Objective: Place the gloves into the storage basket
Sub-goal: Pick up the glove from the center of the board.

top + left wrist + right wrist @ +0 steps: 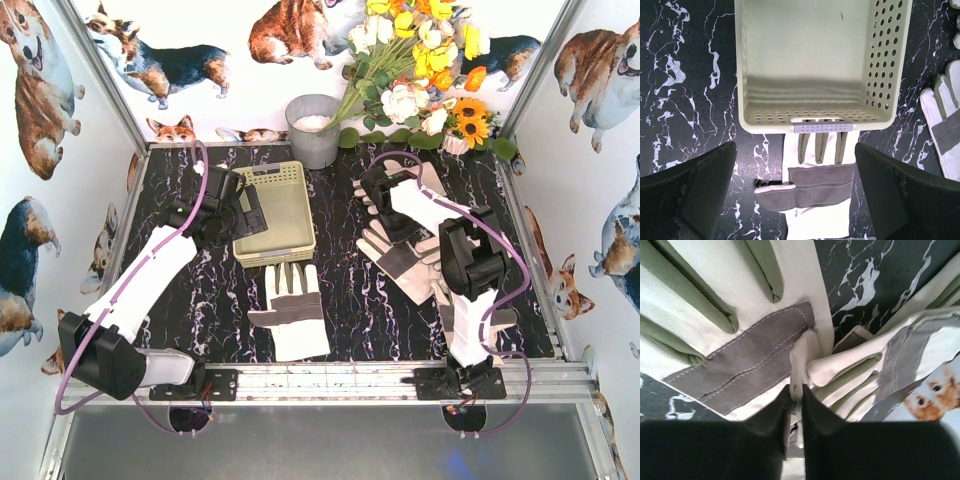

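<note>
- The gloves (405, 255) are all outside the storage basket (285, 210). A loose heap lies on the desk (350, 300) well to the basket's right. A single glove (290, 318) lies flat just in front of the basket's near end, with its fingertips at the near wall.
- The basket holds nothing, so you are at the first pick, with no drop made yet.
- Your right tool (797, 390) is down on the heap. Its jaws are pinched almost together on a fold of cream fabric from one glove, and the hold looks thin to me.
- Your left tool (795, 150) hangs by the basket's left side, jaws spread wide and gripping nothing.
- Next, raise the right tool until the pinched glove hangs free of the ones under it. Then carry it across to above the basket and let go there.
- Watch the lift: floppy fabric may slip from so small a pinch, or drag a neighbouring glove along.
- The single glove in front of the basket is the natural pick for your left tool.
</note>
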Tool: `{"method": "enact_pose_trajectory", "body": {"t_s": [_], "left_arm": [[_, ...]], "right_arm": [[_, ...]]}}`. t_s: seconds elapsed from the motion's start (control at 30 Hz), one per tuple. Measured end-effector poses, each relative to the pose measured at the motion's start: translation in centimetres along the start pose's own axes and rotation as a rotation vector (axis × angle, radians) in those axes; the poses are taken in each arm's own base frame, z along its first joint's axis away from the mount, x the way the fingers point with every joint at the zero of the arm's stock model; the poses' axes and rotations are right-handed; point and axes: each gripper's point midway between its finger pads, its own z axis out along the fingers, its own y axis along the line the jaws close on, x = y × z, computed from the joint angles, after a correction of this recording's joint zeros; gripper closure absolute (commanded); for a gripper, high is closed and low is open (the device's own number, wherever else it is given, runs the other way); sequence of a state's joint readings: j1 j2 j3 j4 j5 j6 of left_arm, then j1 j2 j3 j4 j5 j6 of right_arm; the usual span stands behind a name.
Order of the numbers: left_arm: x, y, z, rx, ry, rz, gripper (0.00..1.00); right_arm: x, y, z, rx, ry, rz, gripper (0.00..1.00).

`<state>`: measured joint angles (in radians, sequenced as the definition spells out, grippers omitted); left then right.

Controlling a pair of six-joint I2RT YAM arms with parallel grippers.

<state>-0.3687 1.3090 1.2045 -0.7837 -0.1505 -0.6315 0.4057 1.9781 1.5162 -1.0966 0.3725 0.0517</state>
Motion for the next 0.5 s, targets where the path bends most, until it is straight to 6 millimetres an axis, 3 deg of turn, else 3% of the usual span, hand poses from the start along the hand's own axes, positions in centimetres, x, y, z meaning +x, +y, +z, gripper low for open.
{"method": "enact_pose_trajectory", "body": {"t_s": [0.17,0.27,0.4,0.5], "left_arm": [[-0.2,0.1,-0.3,0.0,-0.011,-0.012,0.02],[-0.6,0.2,-0.8,0.001,-0.03,-0.027,0.02],[-0.9,0.3,-1.1,0.005,-0.041,-0.039,0.02],[-0.8,0.2,-1.1,0.011,-0.033,-0.04,0.02]], "right_arm": [[-0.1,-0.2,-0.2,0.005,-0.001,-0.009,1.0],[-0.7,-0.5,-1.6,-0.012,-0.027,0.005,1.0],[-2.4,-1.6,-6.1,-0.046,-0.141,0.064,1.0],[-2.3,-2.9,-9.7,-0.058,-0.228,0.12,1.0]]}}
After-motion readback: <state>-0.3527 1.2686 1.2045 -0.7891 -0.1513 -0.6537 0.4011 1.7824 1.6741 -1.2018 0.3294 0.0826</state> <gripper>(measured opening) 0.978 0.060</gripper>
